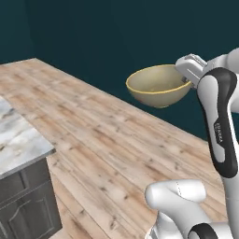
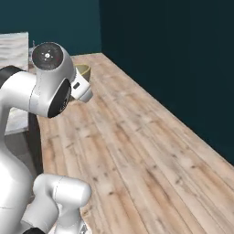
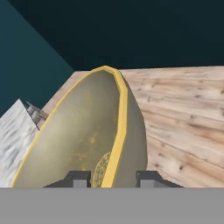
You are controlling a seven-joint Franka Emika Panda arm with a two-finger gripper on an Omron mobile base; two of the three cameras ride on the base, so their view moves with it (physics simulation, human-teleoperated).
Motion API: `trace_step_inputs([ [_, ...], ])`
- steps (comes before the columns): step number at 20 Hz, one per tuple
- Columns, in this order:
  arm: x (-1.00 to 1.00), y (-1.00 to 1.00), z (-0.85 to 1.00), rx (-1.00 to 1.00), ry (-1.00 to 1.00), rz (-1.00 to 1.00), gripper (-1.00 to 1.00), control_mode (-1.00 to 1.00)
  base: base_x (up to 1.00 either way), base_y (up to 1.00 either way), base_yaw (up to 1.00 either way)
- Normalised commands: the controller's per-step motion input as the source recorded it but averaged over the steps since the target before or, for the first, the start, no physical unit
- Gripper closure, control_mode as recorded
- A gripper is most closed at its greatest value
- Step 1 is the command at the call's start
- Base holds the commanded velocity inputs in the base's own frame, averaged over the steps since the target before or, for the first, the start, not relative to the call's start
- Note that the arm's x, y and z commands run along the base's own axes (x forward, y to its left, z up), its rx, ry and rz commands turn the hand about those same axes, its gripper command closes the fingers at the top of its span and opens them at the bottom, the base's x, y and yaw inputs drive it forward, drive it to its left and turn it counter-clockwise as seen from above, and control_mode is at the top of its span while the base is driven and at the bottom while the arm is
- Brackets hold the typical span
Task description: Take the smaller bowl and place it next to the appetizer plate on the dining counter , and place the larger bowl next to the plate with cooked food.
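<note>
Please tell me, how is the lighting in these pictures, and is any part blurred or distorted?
Left base view: even, soft light; the larger bowl is sharp, its inside slightly shaded, and casts no clear shadow on the wooden floor. Right base view: the teal wall is dark and flat, without glare. Hand view: the bowl, very near, looks stretched; the gripper straddles its rim.

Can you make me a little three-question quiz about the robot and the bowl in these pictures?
1. True or false: the larger bowl is sitting on the wooden floor.
2. How does the gripper hold the bowl? A) by the rim, one finger inside and one outside; B) from underneath; C) it is not touching it.
3. Fill in: the worktop above the grey cabinet looks like ____.

Key
1. False: it is held up in the air.
2. A
3. marble
</note>
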Motion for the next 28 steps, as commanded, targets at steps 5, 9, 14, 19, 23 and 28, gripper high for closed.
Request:
trace_step_inputs([
  [5, 0.00, 0.00, 0.00, 0.00, 0.00, 0.00, 1.00, 1.00, 1.00, -0.67, 0.39],
  [9, 0.00, 0.00, 0.00, 0.00, 0.00, 0.00, 1.00, 1.00, 1.00, -0.57, 0.35],
  [14, 0.00, 0.00, 0.00, 0.00, 0.00, 0.00, 1.00, 1.00, 1.00, -0.47, 0.33],
  [19, 0.00, 0.00, 0.00, 0.00, 0.00, 0.00, 1.00, 1.00, 1.00, -0.44, 0.31],
  [23, 0.00, 0.00, 0.00, 0.00, 0.00, 0.00, 1.00, 1.00, 1.00, -0.40, 0.29],
  [28, 0.00, 0.00, 0.00, 0.00, 0.00, 0.00, 1.00, 1.00, 1.00, -0.44, 0.29],
])
